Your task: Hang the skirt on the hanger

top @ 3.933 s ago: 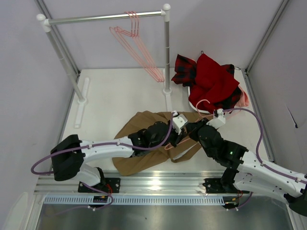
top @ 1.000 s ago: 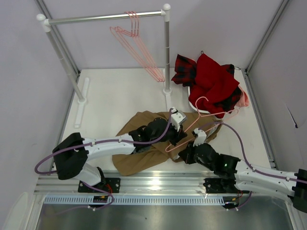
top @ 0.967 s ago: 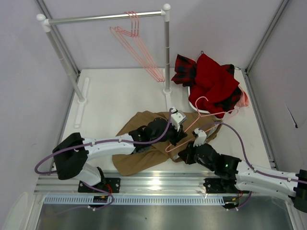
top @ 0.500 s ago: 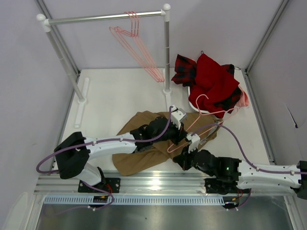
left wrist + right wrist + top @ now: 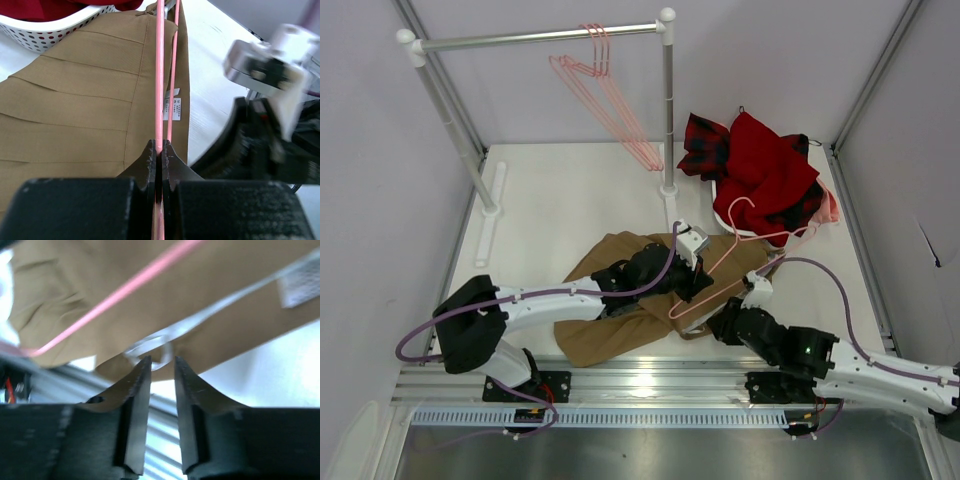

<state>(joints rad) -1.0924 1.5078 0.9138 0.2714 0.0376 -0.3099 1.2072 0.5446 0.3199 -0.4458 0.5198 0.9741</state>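
The tan skirt [image 5: 610, 305] lies crumpled on the white table, near the middle front. A pink hanger [image 5: 740, 245] rests slanted over its right part, hook toward the basket. My left gripper [image 5: 692, 287] is shut on the hanger's wire [image 5: 159, 75], above the skirt [image 5: 75, 100]. My right gripper [image 5: 723, 322] is low at the skirt's right front edge. In the right wrist view it [image 5: 162, 365] is open a little. A thin white ribbon loop [image 5: 150, 346] of the skirt [image 5: 210, 295] lies just at the tips, and the pink wire [image 5: 125, 287] crosses above.
A white rack [image 5: 540, 38] at the back carries several spare pink hangers [image 5: 610, 95]. A white dotted basket [image 5: 50, 35] at the back right holds a red garment [image 5: 765, 165] and plaid cloth [image 5: 705, 140]. A metal rail [image 5: 640, 382] runs along the near edge.
My right wrist has come down and toward the front, to the skirt's front edge. My left gripper has kept hold of the hanger, almost still.
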